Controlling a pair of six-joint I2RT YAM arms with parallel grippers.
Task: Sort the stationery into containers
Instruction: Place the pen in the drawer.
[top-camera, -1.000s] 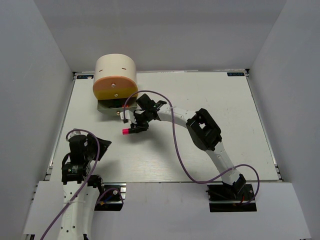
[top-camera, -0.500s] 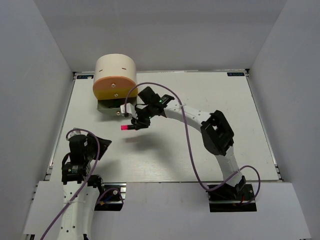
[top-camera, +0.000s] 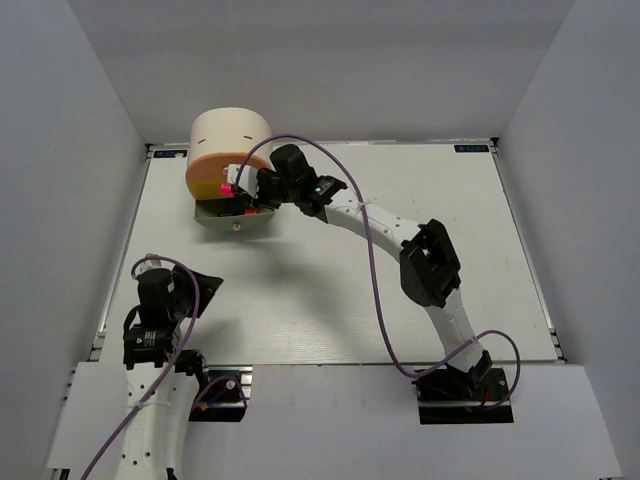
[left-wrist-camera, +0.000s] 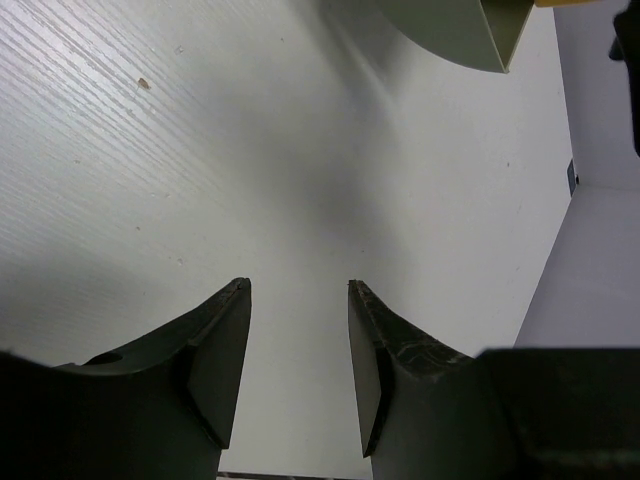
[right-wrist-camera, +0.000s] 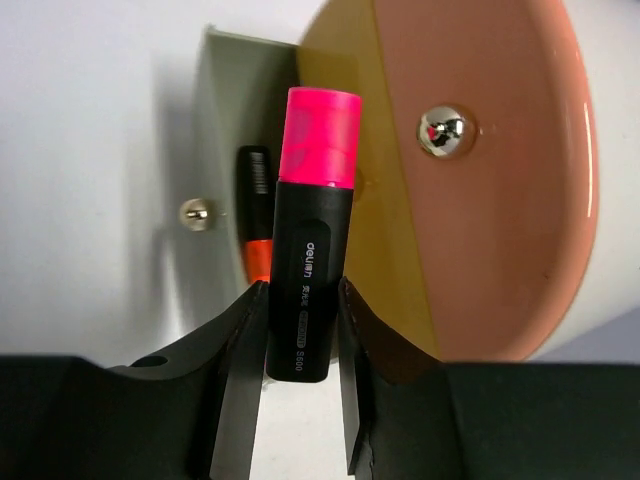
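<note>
While the left pincer (left-wrist-camera: 300, 370) hangs idle over the white desk (top-camera: 400, 200) with its fingers apart and nothing between them, the right arm has done all the moving. A second ago it held the black marker with a pink cap (right-wrist-camera: 310, 270) low over the desk, in front of the cream round cabinet (top-camera: 232, 128). Now the right pincer (right-wrist-camera: 300, 290) is up at the cabinet's front, clamped on the marker's black barrel with the pink end pointing at the drawers.

In the right wrist view the marker lies across the line where the pulled-out olive-grey lowest drawer (right-wrist-camera: 225, 120) meets the yellow drawer front (right-wrist-camera: 375, 240). The orange drawer front (right-wrist-camera: 500, 180) above is shut. An orange-capped black marker (right-wrist-camera: 255, 215) already lies inside the open drawer, close to its small metal knob (right-wrist-camera: 195, 213).

So the carry is still under way and the release is the next step. Grouping like with like, this marker belongs beside the orange-capped one. The pink end seems to hang over the yellow front and not over the tray, so I judge a small shift toward the open drawer is needed before the fingers part. Otherwise the marker could strike the yellow edge and roll onto the desk.
</note>
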